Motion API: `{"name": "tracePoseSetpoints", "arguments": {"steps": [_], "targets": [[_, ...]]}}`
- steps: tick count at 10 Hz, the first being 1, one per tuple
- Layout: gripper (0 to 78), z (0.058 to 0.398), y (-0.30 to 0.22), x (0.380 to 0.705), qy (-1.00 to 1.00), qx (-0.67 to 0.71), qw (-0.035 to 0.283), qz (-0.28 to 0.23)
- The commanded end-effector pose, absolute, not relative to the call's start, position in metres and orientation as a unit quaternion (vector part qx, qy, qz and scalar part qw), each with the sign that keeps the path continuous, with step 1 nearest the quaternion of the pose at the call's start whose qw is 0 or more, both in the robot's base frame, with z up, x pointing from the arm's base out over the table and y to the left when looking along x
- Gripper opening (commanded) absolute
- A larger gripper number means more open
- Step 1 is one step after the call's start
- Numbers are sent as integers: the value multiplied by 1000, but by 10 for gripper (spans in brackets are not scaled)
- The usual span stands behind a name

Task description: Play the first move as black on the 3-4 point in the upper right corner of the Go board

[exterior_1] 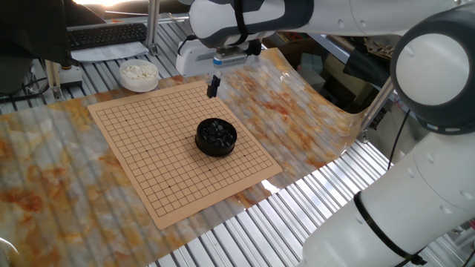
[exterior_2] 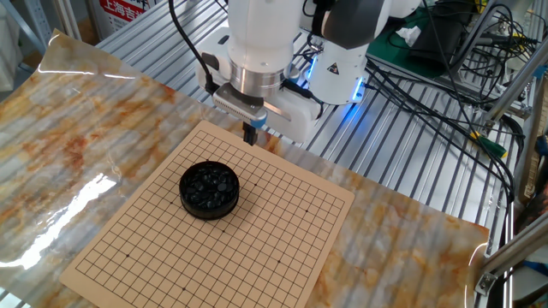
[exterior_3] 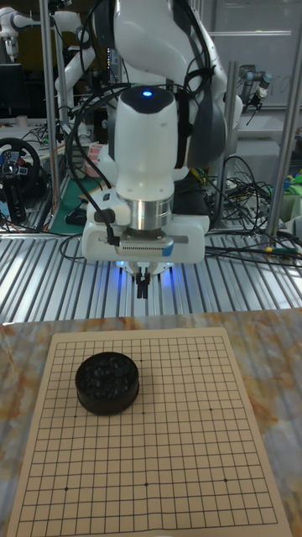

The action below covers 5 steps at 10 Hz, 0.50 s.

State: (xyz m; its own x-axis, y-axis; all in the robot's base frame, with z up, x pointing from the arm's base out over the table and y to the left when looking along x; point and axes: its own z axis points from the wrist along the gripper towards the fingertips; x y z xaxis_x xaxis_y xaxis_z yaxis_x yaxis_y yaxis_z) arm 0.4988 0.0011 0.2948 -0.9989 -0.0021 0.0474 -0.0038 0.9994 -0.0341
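The tan Go board (exterior_1: 148,159) (exterior_2: 282,235) (exterior_3: 168,436) lies flat with no stone on its grid. A round black bowl (exterior_1: 216,138) (exterior_2: 209,190) (exterior_3: 106,383) stands on the board, filled with black stones. My gripper (exterior_1: 213,87) (exterior_2: 251,134) (exterior_3: 143,288) hangs above the board's far edge, apart from the bowl. Its dark fingers are pressed together, and no stone shows between them. The 3-4 point (exterior_3: 206,358) is an unmarked crossing near the far right corner in the tall view.
A white bowl of white stones (exterior_1: 139,74) sits off the board beside a keyboard (exterior_1: 107,34). The board rests on a marbled sheet (exterior_2: 94,111) over a slatted metal table. Cables (exterior_2: 445,77) and the robot base (exterior_2: 342,60) stand behind the board.
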Motion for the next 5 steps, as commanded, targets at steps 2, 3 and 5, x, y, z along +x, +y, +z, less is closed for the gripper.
{"name": "tracePoseSetpoints", "arguments": {"steps": [2, 3, 5], "targets": [[0, 288, -4, 503, -1000, -2, 20, 18], [0, 284, -7, 504, -1000, -2, 22, 9], [0, 271, -20, 509, -1000, 9, 20, 9]]}}
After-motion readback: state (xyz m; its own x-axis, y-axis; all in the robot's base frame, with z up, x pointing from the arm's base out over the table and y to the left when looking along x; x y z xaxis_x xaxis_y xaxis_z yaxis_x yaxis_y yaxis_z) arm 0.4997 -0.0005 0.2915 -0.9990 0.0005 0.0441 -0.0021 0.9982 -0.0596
